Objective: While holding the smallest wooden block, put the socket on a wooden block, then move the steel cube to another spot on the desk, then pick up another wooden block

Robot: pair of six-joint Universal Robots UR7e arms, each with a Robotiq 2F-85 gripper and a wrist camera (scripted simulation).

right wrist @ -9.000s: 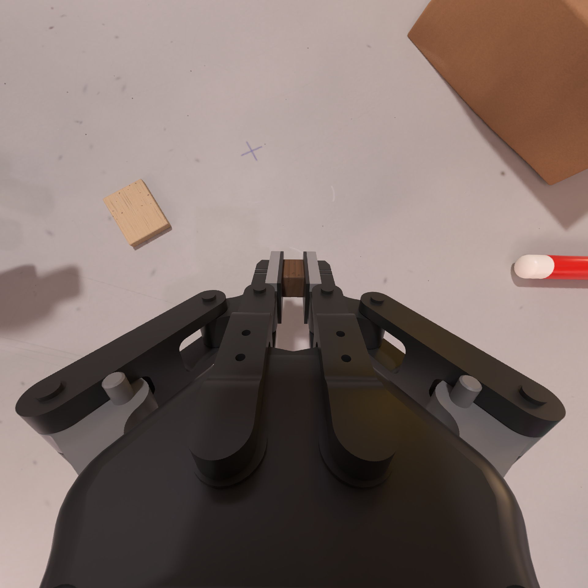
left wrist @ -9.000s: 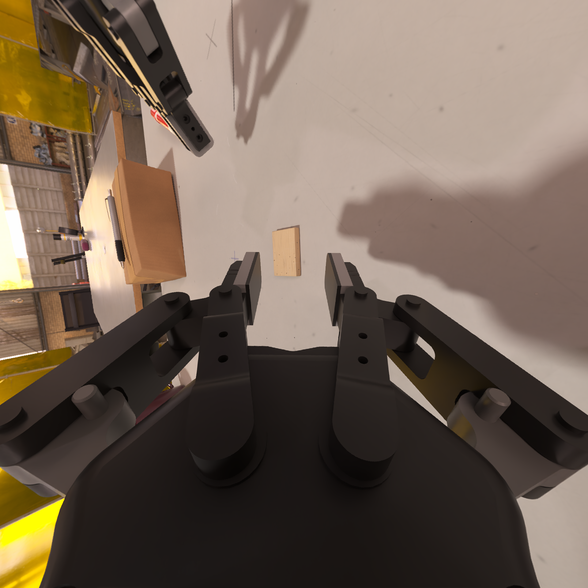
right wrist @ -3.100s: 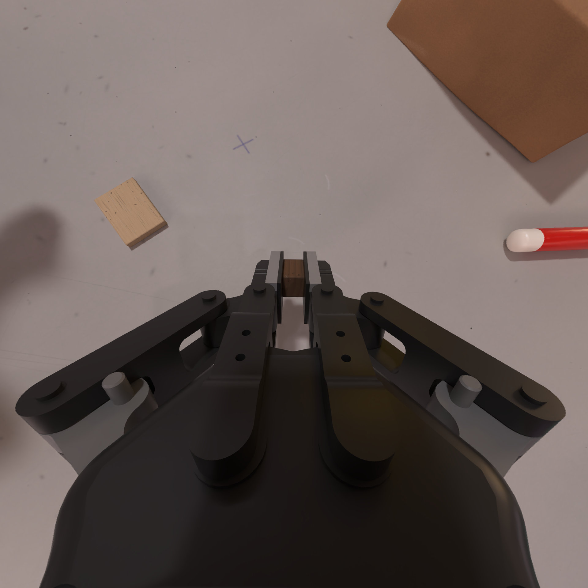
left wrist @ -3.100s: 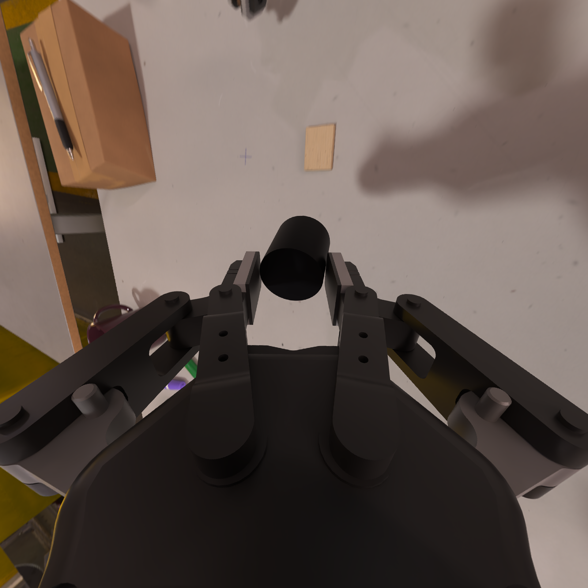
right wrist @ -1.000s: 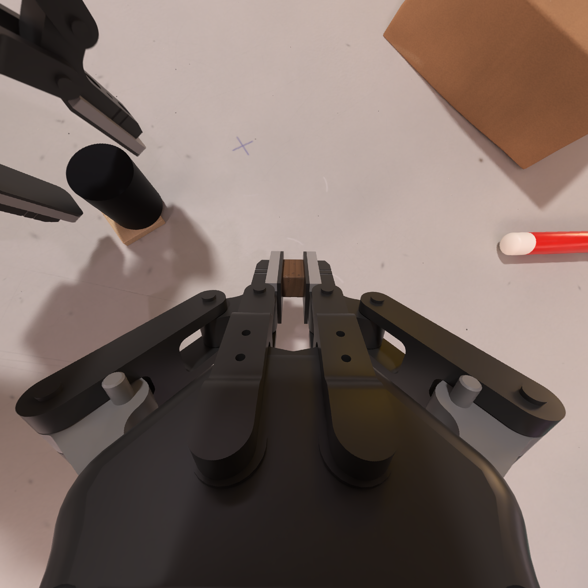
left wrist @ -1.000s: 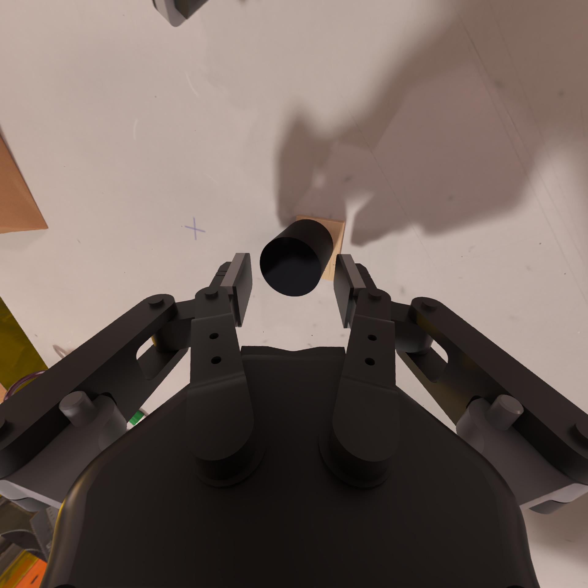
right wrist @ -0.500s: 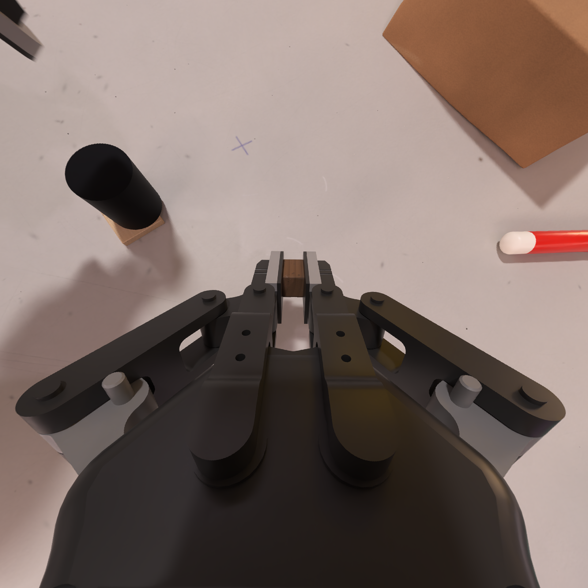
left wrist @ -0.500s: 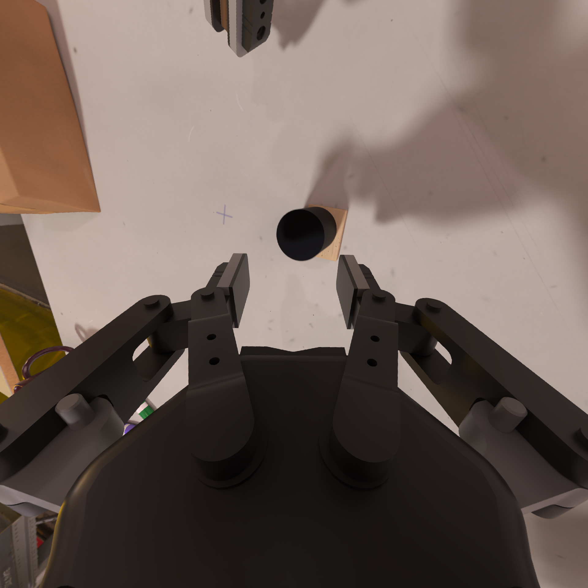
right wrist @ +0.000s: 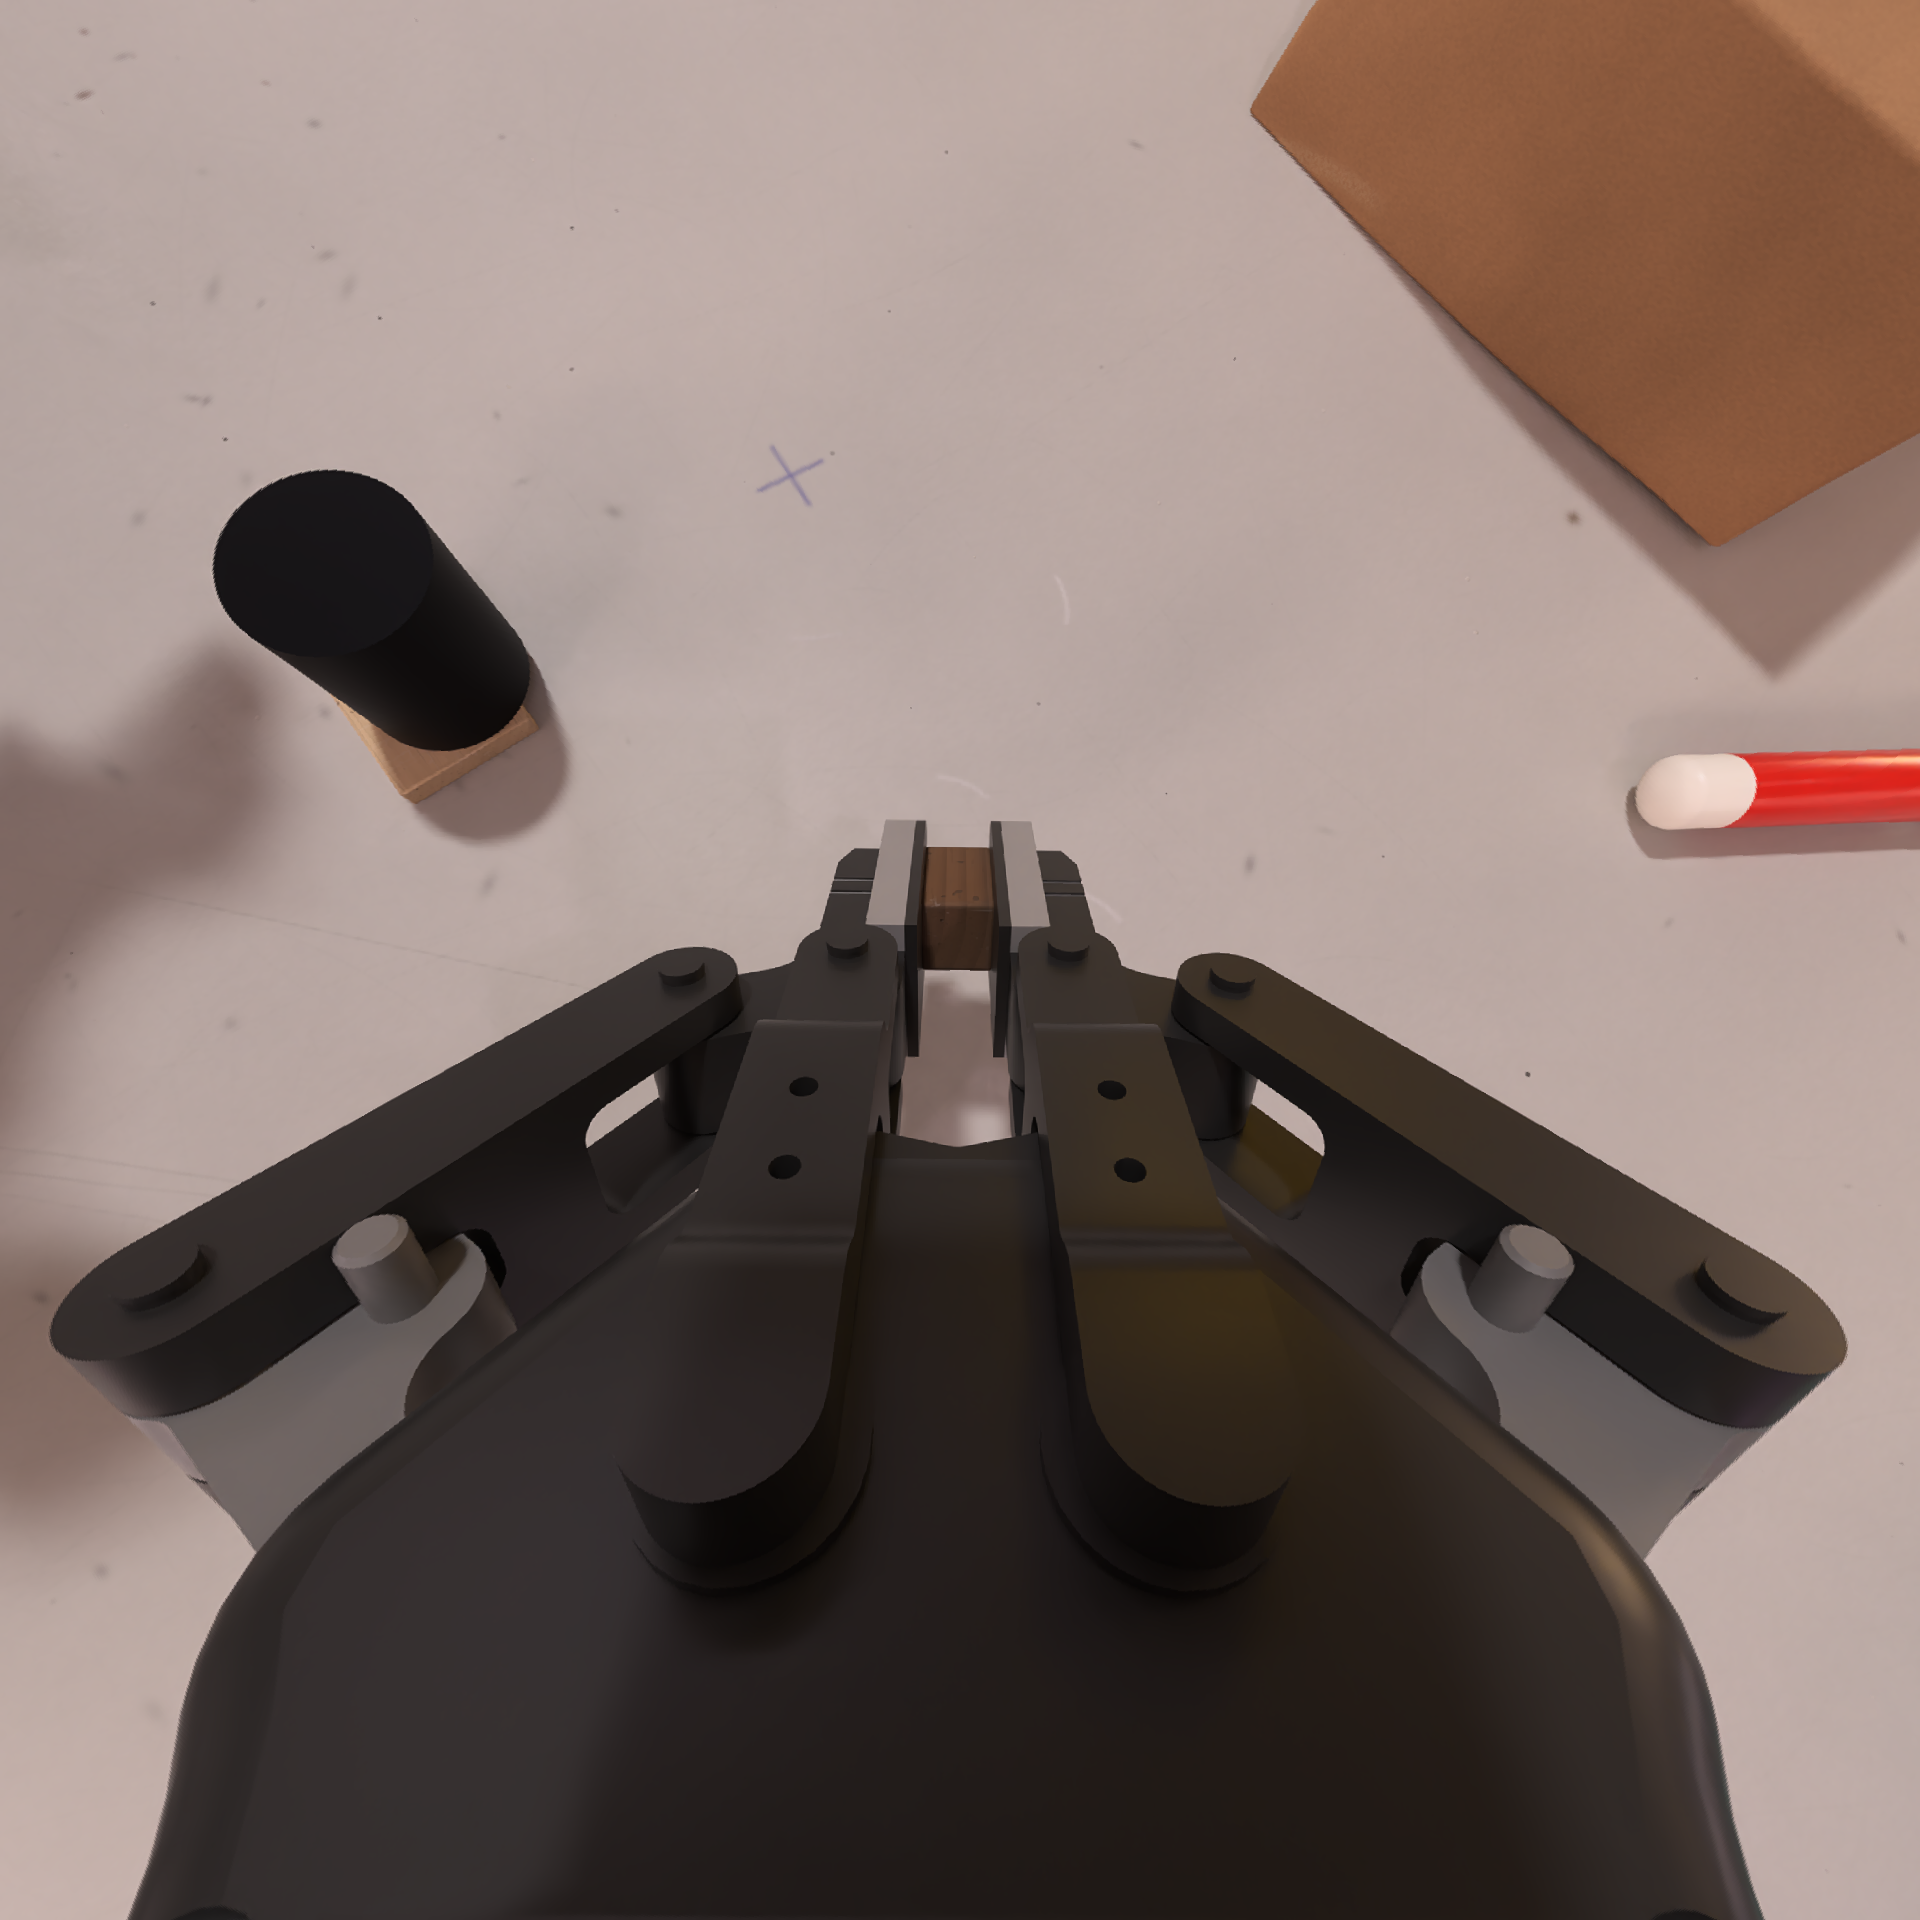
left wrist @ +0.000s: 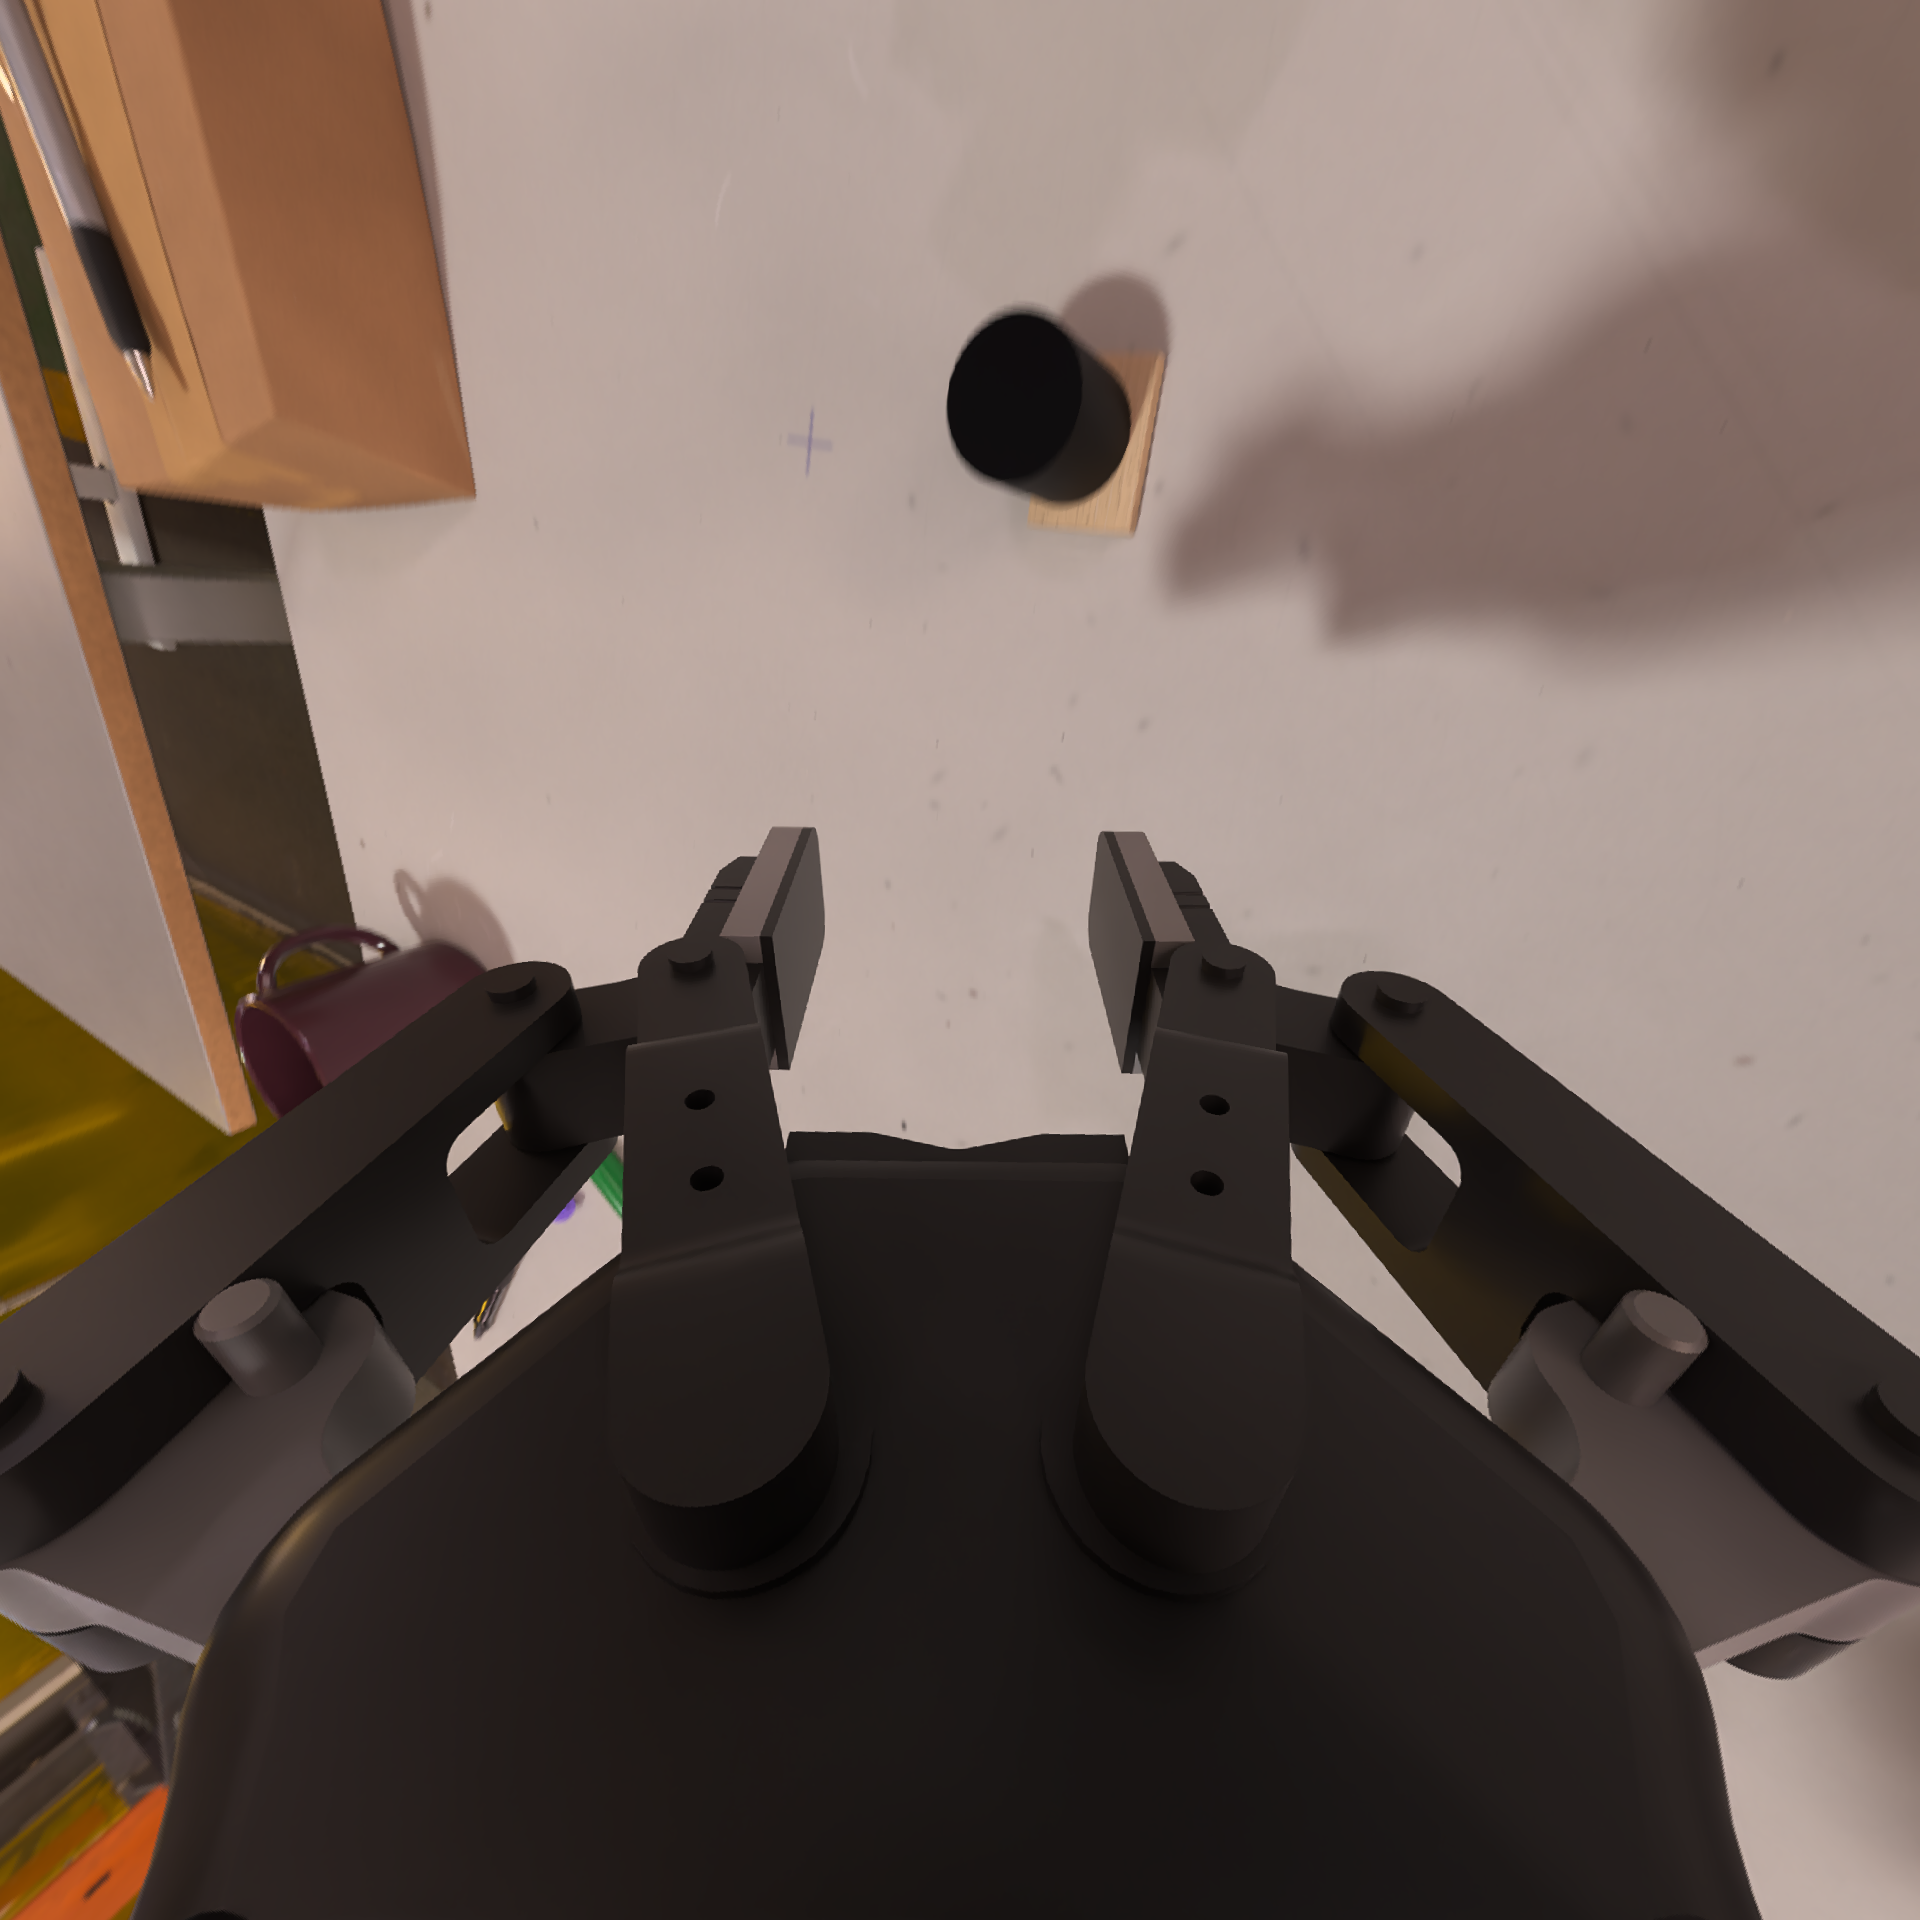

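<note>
The black cylindrical socket [left wrist: 1029, 410] stands upright on a flat light wooden block [left wrist: 1112, 488] on the white desk; both also show in the right wrist view, the socket [right wrist: 364, 613] on the block [right wrist: 447, 753] at the left. My left gripper [left wrist: 954, 914] is open and empty, well back from the socket. My right gripper [right wrist: 958, 883] is shut on a small dark brown wooden cube [right wrist: 956, 904], held above the desk. No steel cube is in view.
A tan cardboard box [left wrist: 291, 260] with a pen [left wrist: 94, 229] on it lies at the desk's left edge; it shows top right in the right wrist view [right wrist: 1621, 229]. A purple mug [left wrist: 343, 1008] lies near the left gripper. A red, white-tipped marker [right wrist: 1787, 790] lies right.
My left gripper let go of the socket on the light block and has pulled back from it, staying open. My right gripper has held still with the small cube.
</note>
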